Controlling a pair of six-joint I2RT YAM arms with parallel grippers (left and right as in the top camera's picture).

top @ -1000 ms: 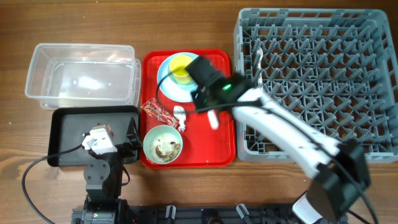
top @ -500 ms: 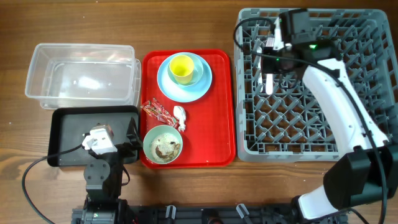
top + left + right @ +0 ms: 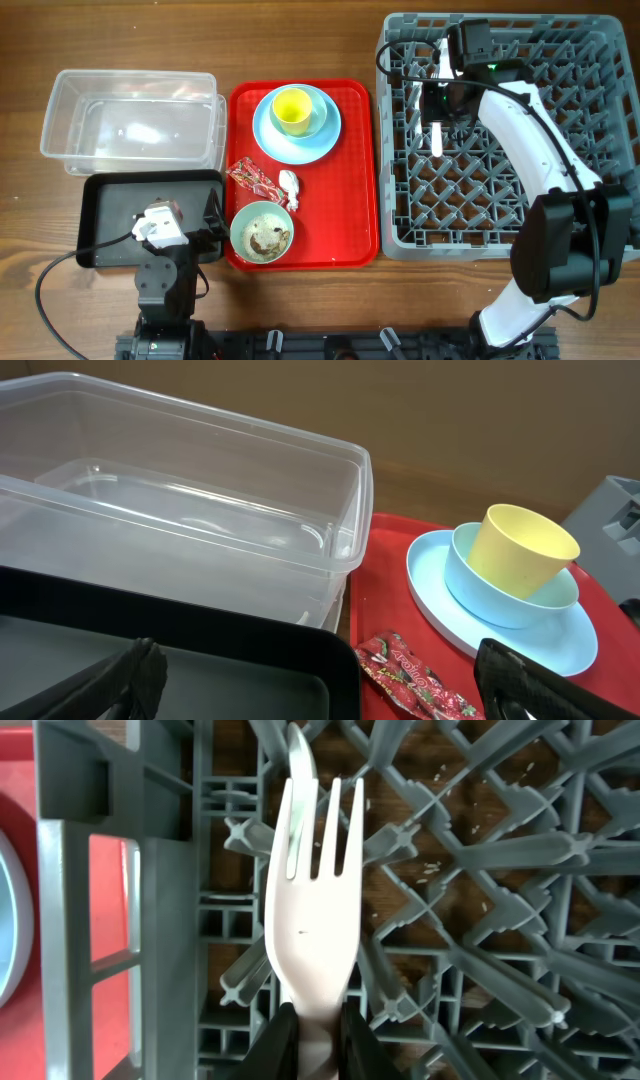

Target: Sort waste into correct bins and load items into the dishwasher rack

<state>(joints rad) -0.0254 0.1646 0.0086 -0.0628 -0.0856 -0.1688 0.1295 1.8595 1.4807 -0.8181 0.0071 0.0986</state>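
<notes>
Found no legible text, brand or number anywhere. Noticed white lettering on the crumpled red-and-white wrapper [image 3: 412,678], at 5 o'clock in the left wrist view, too creased to read.

Right arm [image 3: 530,130] extended, right gripper [image 3: 315,1025] pinched; left gripper [image 3: 320,680] apparently spread.

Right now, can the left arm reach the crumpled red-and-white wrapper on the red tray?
Probably yes. The left tool is open over the shallow black rectangular tray, and the crumpled red-and-white wrapper lies just ahead with nothing between.
</notes>
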